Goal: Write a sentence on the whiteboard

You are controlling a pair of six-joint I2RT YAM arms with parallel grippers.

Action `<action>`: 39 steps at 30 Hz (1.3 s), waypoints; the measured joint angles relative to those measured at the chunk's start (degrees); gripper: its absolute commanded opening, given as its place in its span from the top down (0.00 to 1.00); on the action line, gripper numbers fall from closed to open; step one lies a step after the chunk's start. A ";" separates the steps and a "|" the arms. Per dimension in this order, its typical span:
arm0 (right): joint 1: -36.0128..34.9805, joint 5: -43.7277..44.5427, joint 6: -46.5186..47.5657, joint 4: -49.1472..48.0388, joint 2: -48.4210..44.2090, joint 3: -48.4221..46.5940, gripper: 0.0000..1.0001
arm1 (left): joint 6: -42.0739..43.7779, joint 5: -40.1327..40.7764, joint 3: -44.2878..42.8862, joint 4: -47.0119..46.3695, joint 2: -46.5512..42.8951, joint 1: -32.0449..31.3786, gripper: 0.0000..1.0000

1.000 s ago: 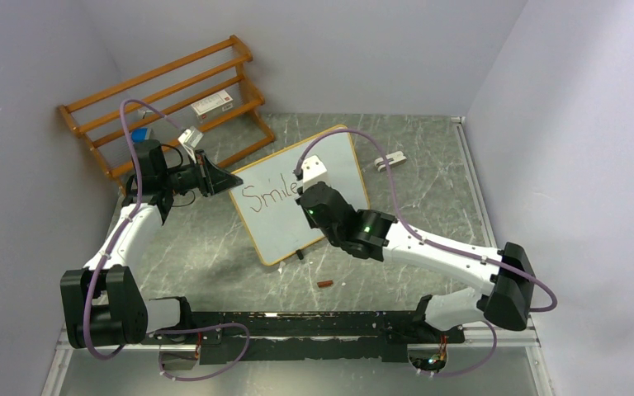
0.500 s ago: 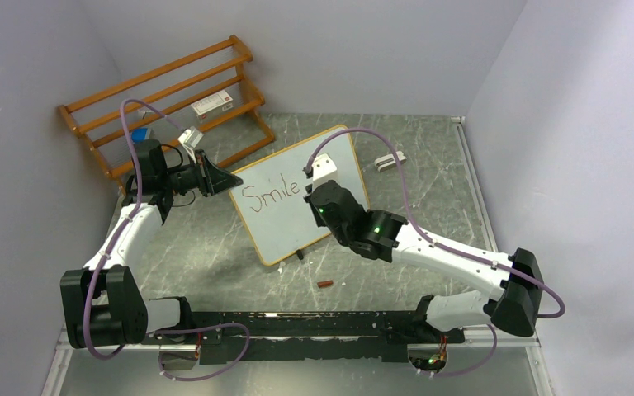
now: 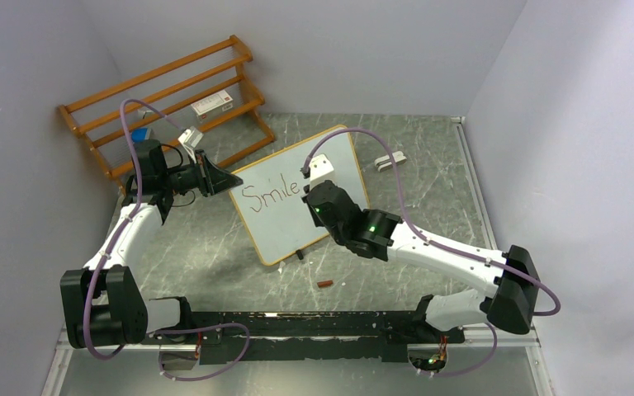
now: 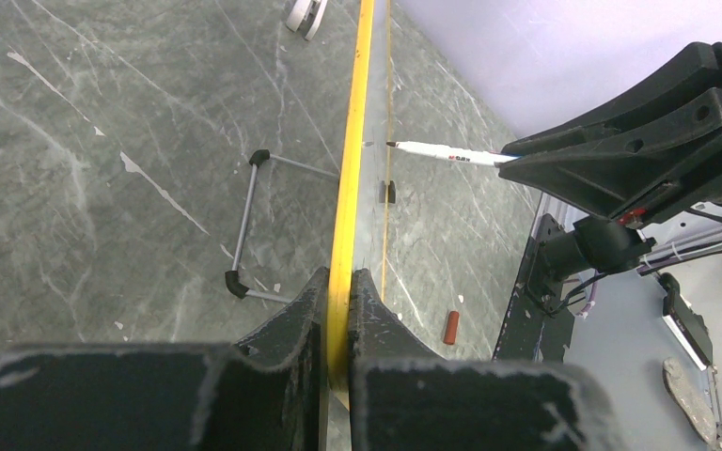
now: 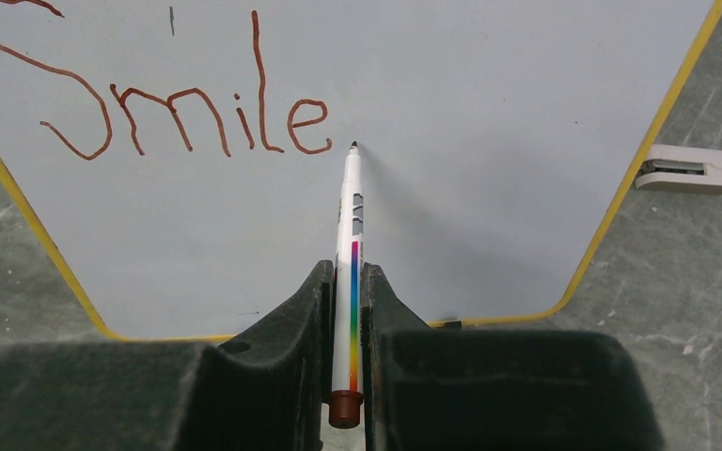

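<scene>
Two tools engaged. Pinches the whiteboard (image 3: 285,227) edge in the left tool (image 4: 338,282), steadying it near the middle of the desk (image 3: 206,247) against pen pressure; clamps the marker (image 5: 350,235) in the right tool (image 5: 344,277), tip just past "Smile", the sentence (image 5: 188,117) so far.

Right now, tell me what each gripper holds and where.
The left gripper clamps the whiteboard by its frame edge. The right gripper holds the marker by its rear barrel.
</scene>
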State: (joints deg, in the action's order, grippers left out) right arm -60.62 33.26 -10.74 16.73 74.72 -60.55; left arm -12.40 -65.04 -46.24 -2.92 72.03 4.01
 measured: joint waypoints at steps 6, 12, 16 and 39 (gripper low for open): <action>0.07 0.55 0.02 -0.98 0.31 0.26 1.00 | 0.00 0.00 0.00 0.00 0.00 0.00 0.95; 0.15 1.01 -0.02 -2.21 0.94 0.61 1.00 | 0.00 0.00 0.00 0.00 0.00 0.00 0.95; 0.15 1.07 -0.02 -2.29 1.05 0.70 1.00 | 0.00 0.02 0.00 -0.02 0.15 0.00 0.95; 0.13 0.55 -0.90 -1.42 1.07 0.70 1.00 | 0.00 0.02 -0.02 -0.02 0.15 0.00 0.95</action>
State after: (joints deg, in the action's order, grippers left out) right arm -60.49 33.80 -11.64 15.31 75.79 -59.86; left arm -12.40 -65.01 -46.26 -2.94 72.18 4.01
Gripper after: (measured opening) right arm 0.138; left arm 0.101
